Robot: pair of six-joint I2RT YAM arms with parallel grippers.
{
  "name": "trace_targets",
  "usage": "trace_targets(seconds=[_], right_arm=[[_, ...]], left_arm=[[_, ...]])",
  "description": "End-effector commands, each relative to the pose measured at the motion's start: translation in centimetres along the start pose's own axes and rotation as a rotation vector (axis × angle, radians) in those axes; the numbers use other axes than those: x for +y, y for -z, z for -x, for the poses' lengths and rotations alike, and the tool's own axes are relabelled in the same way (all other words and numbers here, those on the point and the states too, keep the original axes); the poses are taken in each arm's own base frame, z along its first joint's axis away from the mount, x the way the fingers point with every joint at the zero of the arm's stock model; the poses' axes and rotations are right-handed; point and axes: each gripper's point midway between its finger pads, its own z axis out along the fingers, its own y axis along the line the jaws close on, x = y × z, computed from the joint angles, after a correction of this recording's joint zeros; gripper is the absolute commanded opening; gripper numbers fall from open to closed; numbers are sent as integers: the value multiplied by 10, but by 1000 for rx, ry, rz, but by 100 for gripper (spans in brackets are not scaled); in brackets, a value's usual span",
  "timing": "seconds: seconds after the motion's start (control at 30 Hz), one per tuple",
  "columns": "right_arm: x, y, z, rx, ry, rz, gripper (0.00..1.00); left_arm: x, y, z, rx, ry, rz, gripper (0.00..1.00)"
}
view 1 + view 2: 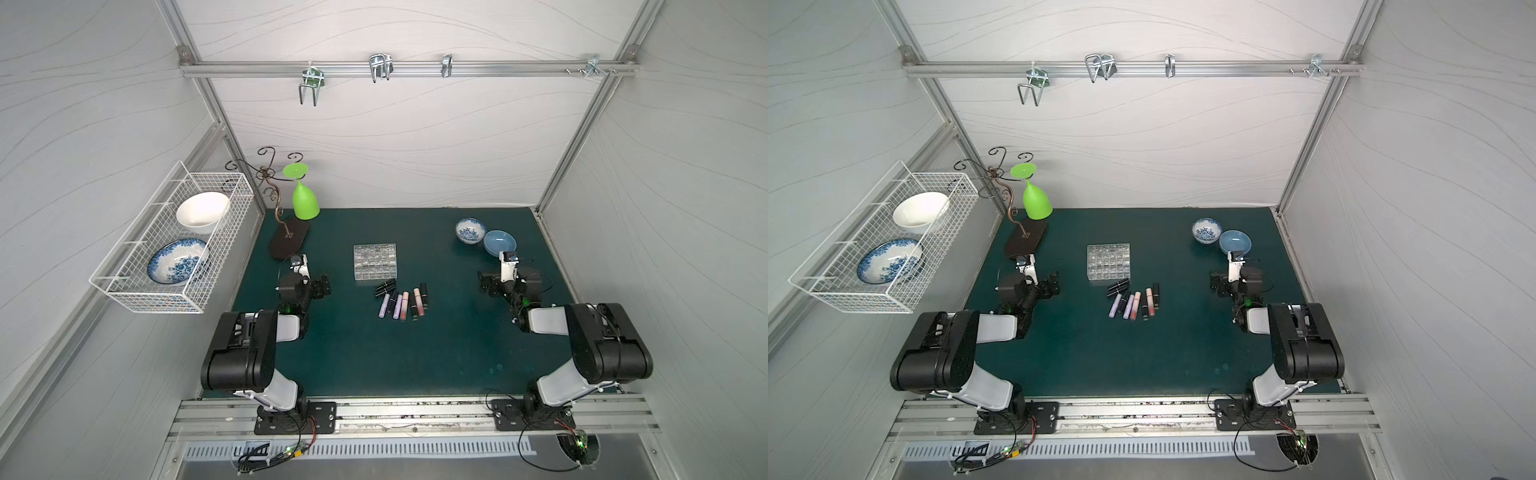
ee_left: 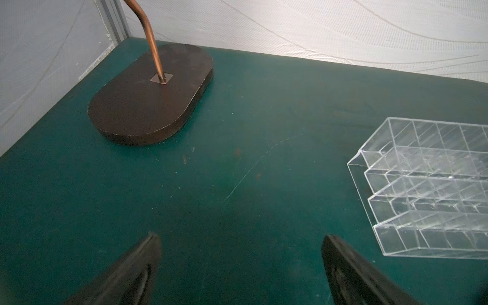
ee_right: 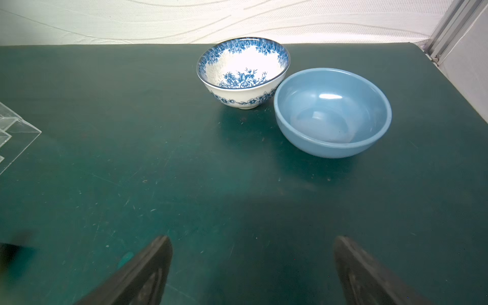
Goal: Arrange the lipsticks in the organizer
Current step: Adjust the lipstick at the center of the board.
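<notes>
The clear organizer [image 1: 375,262] [image 1: 1108,261] stands mid-mat, its grid cells empty. Just in front of it, several lipsticks [image 1: 401,300] [image 1: 1133,300], black, lilac and pale pink, lie flat in a loose cluster. My left gripper [image 1: 321,286] [image 1: 1052,284] is low over the mat to the organizer's left, open and empty. In the left wrist view the left gripper [image 2: 240,236] frames bare mat, with the organizer [image 2: 433,190] off to one side. My right gripper [image 1: 487,286] [image 1: 1217,284] [image 3: 252,237] is open and empty to the right. The wrist views show no lipsticks.
A dark oval stand base [image 1: 289,239] [image 2: 150,97] with a hanging green glass [image 1: 305,203] sits at the back left. A blue-and-white bowl [image 1: 470,230] [image 3: 243,74] and a plain blue bowl [image 1: 498,242] [image 3: 332,113] touch at the back right. A white wire basket [image 1: 124,286] on the left wall holds two bowls.
</notes>
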Motion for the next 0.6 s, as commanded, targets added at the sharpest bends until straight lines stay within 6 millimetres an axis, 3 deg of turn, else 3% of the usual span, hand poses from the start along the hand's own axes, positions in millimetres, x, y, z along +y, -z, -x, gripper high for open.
trace_targets(seconds=[0.0, 0.43, 0.57], right_arm=[[-1, -3, 4, -3, -5, 4, 99], [-1, -1, 5, -9, -2, 3, 99], [9, 9, 16, -24, 52, -3, 99]], left_arm=[[-3, -4, 17, -48, -7, -5, 100], [-4, -3, 18, -57, -34, 31, 100], [-11, 8, 19, -112, -88, 65, 100]])
